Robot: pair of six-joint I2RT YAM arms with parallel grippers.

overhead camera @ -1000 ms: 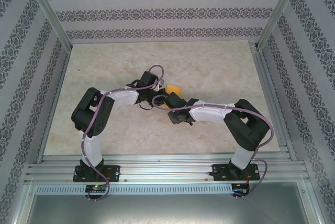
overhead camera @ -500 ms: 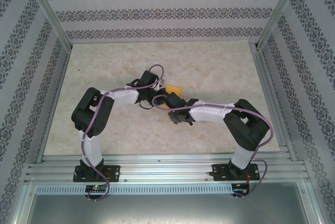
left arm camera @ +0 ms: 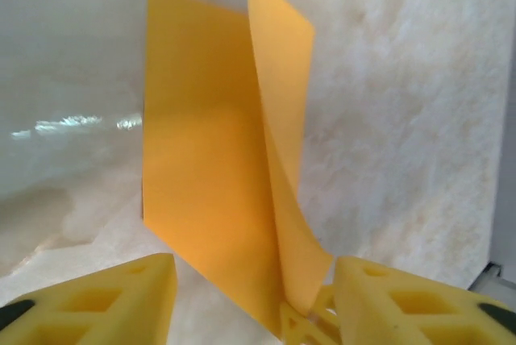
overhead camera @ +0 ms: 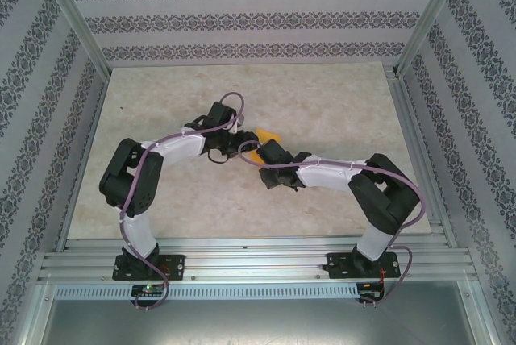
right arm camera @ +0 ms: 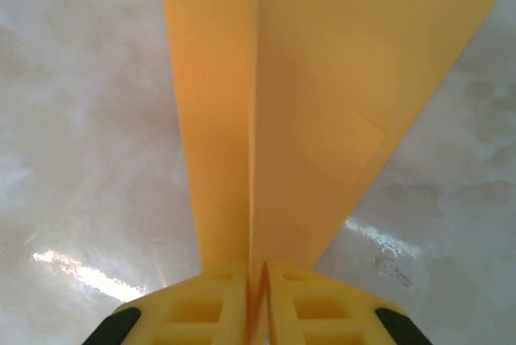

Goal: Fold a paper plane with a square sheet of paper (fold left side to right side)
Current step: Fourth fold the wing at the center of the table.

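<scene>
1. Near the middle of the table (overhead camera: 339, 103), on the top camera, I saw both arms bent inward. The left gripper (overhead camera: 236, 147) and the right gripper (overhead camera: 262, 151) sat close together at the near edge of the orange-yellow sheet of paper (overhead camera: 265, 134).
2. On the left wrist camera, the left gripper (left arm camera: 254, 280) had its two yellow fingers (left arm camera: 97, 301) spread well apart, one at each bottom corner of the view, and I saw nothing clamped between them.
3. From that wrist, the sheet of paper (left arm camera: 201, 168) lay in the gap between the fingers. One layer was flat on the marbled surface. A second flap stood up from a crease and curled down toward the right-hand finger. I could not tell whether that flap touched the finger.
4. On the right wrist camera, the right gripper (right arm camera: 256, 276) had its fingers (right arm camera: 201, 305) pressed together, pinching the near tip of the sheet.
5. From that pinch, the sheet of paper (right arm camera: 322, 103) widened away from the camera. A straight crease ran up from the fingers, with a narrower panel to its left and a broader one to its right.
6. On the broader panel I saw the corner of an overlapping layer.
7. Around the paper, the tabletop was pale and glossy, with bright streaks of glare.
</scene>
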